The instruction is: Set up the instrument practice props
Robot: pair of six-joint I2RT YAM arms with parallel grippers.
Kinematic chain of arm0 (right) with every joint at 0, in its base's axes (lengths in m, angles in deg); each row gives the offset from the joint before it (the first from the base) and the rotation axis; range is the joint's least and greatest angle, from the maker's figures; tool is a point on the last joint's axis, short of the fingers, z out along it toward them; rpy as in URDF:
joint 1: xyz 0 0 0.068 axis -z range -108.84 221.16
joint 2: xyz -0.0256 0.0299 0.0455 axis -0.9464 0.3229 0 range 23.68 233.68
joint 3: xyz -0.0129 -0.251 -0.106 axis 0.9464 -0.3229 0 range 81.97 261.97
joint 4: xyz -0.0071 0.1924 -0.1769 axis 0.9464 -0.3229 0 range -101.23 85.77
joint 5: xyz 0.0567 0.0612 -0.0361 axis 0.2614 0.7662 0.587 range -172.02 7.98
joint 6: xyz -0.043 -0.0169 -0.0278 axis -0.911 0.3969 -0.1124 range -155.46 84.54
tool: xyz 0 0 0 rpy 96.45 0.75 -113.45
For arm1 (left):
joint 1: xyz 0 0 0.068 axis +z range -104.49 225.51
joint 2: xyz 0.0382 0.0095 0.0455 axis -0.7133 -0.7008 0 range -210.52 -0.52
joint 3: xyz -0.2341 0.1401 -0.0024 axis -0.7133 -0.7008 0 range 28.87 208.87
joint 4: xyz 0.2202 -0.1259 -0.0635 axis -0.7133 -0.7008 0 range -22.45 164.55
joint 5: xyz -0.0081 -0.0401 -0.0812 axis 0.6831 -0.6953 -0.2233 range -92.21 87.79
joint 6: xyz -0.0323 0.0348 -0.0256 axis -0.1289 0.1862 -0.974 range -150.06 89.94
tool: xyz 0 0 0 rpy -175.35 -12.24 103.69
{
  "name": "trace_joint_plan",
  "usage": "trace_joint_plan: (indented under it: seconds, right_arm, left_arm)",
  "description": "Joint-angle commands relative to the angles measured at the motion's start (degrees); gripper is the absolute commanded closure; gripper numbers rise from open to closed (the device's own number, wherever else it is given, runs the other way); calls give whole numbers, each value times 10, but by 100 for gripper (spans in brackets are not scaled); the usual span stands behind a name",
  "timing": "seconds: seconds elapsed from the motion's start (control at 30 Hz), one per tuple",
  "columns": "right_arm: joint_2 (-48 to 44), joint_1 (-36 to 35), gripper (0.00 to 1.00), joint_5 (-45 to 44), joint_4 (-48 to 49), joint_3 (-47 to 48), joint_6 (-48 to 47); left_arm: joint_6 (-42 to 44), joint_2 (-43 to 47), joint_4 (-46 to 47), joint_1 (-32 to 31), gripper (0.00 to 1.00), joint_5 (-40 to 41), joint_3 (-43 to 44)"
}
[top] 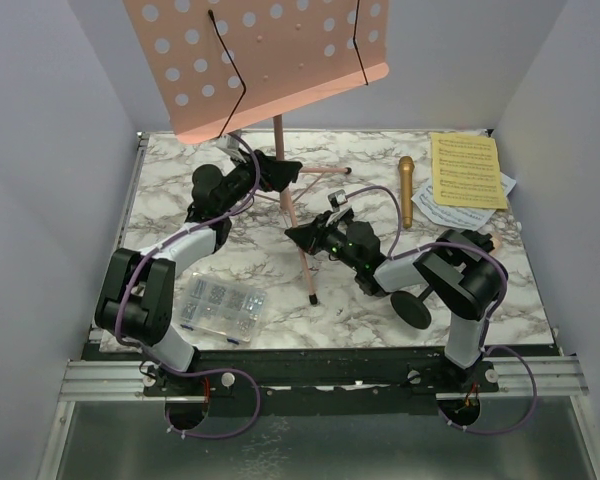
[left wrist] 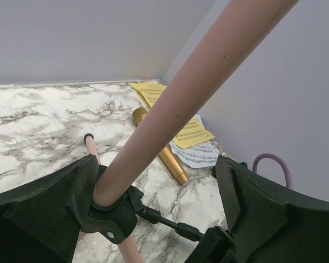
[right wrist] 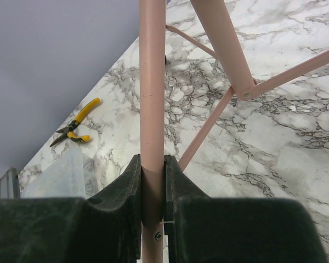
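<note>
**Item: music rack, pink, perforated desk, three legs.**
- Position: it stands at the far middle of the table with its legs splayed.
- Axis: the pole is the long axis and rises roughly upright from the leg hub. The desk at its top is tilted, and its face is turned toward the arms.
- Contents: the desk carries no pages.

**Tools**
- Left gripper: it sits low on the pole by the hub. The fingers are spread wide with the pole passing between them, so we judge that nothing is pinched.
- Right gripper: its pads are pressed together on the near leg. That leg slants from the hub toward the near edge.

**Items not yet placed, in our judgement**
- Yellow pages: they lie flat in the far right corner and overlap the white pages.
- Gold microphone: it lies on the marble just beside the pages. Its long axis runs near to far, and the head points at the back wall.
- One black mic holder: its round base shows by the right arm. We cannot tell where the second holder or the pink microphone is.

**Progress**
We rate the task as early. The rack is up and being steadied or adjusted. The pages, microphones and holders remain to be set up.

**Not part of the set**
- Screw box, near left.
- Pliers.
</note>
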Motion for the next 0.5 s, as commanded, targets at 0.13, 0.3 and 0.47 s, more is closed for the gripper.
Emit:
trace_joint_plan:
  seconds: [0.13,0.3,0.47]
  right_arm:
    - [6,6,75,-40,-113,-24,-29]
    - [-16,6,54,-21,-164,4,-26]
    - [-25,7,48,-20,-168,11,-40]
  left_arm:
    - [-9,55,-83,-11,4,92,-18]
    - [-44,105,-153,-19,3,141,-43]
    - [-46,171,-204,-19,3,157,-87]
